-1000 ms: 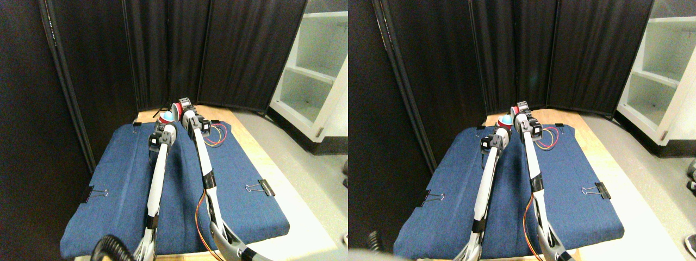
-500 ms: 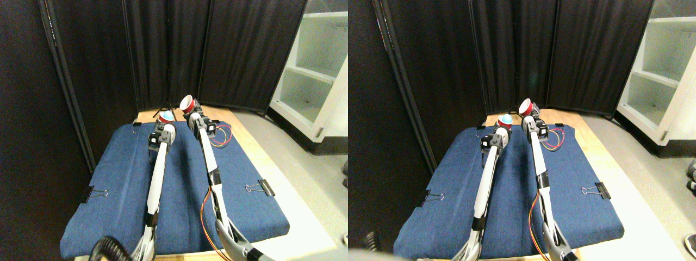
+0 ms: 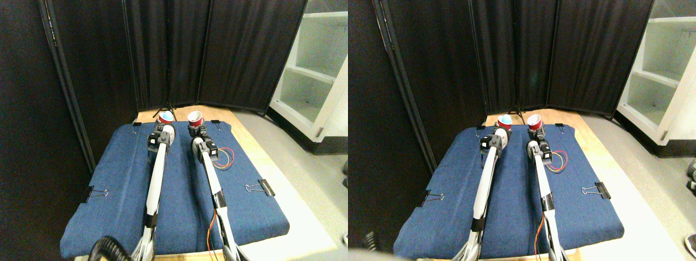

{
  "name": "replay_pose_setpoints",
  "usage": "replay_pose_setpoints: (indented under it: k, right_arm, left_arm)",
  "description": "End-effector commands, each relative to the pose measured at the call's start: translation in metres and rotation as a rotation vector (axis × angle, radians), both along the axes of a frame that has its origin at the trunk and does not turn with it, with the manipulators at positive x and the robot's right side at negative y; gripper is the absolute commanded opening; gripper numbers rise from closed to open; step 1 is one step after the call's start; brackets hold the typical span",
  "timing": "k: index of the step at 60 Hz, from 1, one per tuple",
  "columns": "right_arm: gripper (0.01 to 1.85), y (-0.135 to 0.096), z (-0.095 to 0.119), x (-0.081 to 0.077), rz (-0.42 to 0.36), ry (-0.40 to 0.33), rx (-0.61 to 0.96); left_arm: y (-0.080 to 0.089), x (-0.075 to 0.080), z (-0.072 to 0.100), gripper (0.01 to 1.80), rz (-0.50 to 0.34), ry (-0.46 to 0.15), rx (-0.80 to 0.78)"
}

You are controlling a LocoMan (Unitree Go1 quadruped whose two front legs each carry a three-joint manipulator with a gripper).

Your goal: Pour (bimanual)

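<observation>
Since a second ago my right gripper [image 3: 196, 126] has swung its red cup [image 3: 194, 117] back upright beside the blue-filled cup [image 3: 166, 116] near the table's far edge, so pouring looks done; jaws unreadable.

Lab: black curtains [image 3: 244, 49], clamped cloth [image 3: 119, 179]

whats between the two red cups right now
Nothing stands between them: the stereo pair view shows only a narrow bare strip of blue cloth between the left cup, which has something light blue in it, and the right cup.
</observation>
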State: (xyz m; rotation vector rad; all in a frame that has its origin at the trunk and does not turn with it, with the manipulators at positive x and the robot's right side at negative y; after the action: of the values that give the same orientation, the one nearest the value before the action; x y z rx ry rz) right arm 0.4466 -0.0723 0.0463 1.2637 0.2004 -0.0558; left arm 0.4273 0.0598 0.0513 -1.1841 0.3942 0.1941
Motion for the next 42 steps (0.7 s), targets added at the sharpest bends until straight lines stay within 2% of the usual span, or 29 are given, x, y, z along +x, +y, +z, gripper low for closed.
replay_pose_setpoints:
  k: [1, 8, 16, 27, 37, 42]
  right_arm:
    - [0.37, -0.003, 0.008, -0.002, -0.017, -0.067, 0.004]
    - [0.36, -0.004, 0.005, -0.003, -0.002, -0.078, 0.043]
    - [0.35, -0.006, 0.001, -0.007, -0.025, -0.065, 0.067]
    - [0.36, -0.009, -0.007, -0.009, -0.037, -0.04, 0.066]
    - [0.36, -0.01, -0.011, -0.01, -0.069, -0.03, 0.071]
    - [0.34, -0.013, -0.015, -0.01, -0.075, -0.03, 0.077]
  left_arm:
    - [-0.002, 0.002, 0.003, 0.33, 0.015, -0.047, -0.032]
    - [-0.001, 0.0, -0.002, 0.33, 0.039, -0.039, -0.05]
    - [0.002, -0.003, -0.01, 0.33, 0.049, -0.017, -0.045]
    - [0.007, -0.007, -0.034, 0.33, 0.076, 0.002, -0.034]
    - [0.011, -0.006, -0.05, 0.33, 0.098, 0.024, -0.069]
    - [0.015, -0.007, -0.057, 0.33, 0.104, 0.015, -0.057]
